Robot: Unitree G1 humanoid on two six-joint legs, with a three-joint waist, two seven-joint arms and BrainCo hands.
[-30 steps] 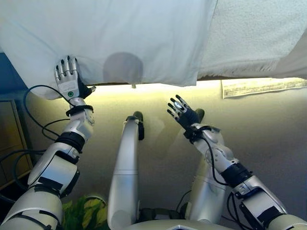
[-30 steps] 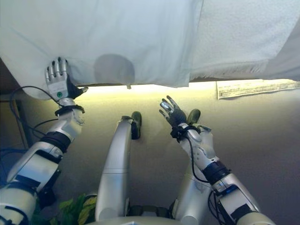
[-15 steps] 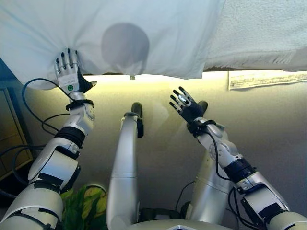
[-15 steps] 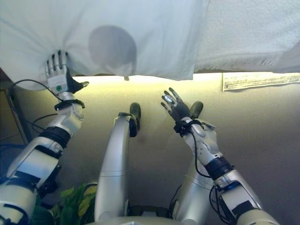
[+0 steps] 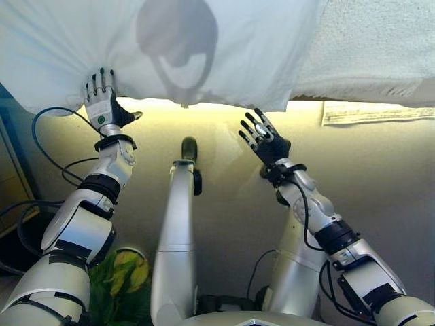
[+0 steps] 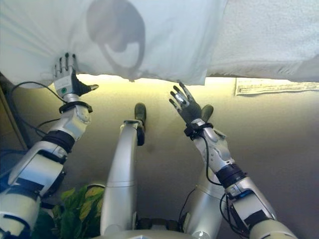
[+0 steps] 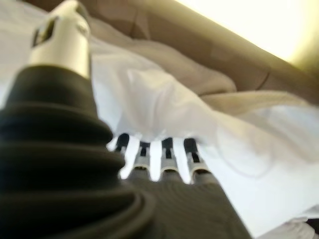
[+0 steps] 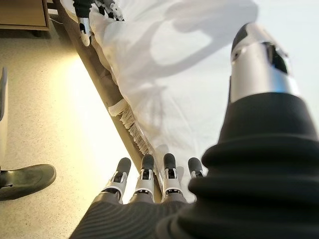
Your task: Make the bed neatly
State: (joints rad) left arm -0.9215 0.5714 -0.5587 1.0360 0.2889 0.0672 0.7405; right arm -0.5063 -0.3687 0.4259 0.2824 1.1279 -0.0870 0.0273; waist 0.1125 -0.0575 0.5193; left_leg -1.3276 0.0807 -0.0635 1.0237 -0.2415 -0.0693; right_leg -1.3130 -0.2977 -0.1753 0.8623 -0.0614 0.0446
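A white sheet [image 5: 156, 47] hangs over the near edge of the bed, with a textured white blanket [image 5: 380, 47] beside it on the right. My left hand [image 5: 100, 107] rests with straight fingers against the sheet's lower left edge, fingertips [image 7: 164, 149] touching the bunched cloth [image 7: 164, 104]. My right hand [image 5: 266, 141] is open with spread fingers, just below the sheet's hanging right corner and apart from it. In the right wrist view the straight fingers [image 8: 144, 177] point at the sheet's frayed hem [image 8: 132, 132].
A strip of paper or cloth [image 5: 377, 112] lies on the beige floor under the blanket's edge. A wooden cabinet [image 5: 10, 176] stands at the left. Green leaves [image 5: 126, 282] show low on the left.
The camera has moved closer to the bed. My right hand has moved toward the sheet's hanging corner. The left hand stays against the sheet's edge.
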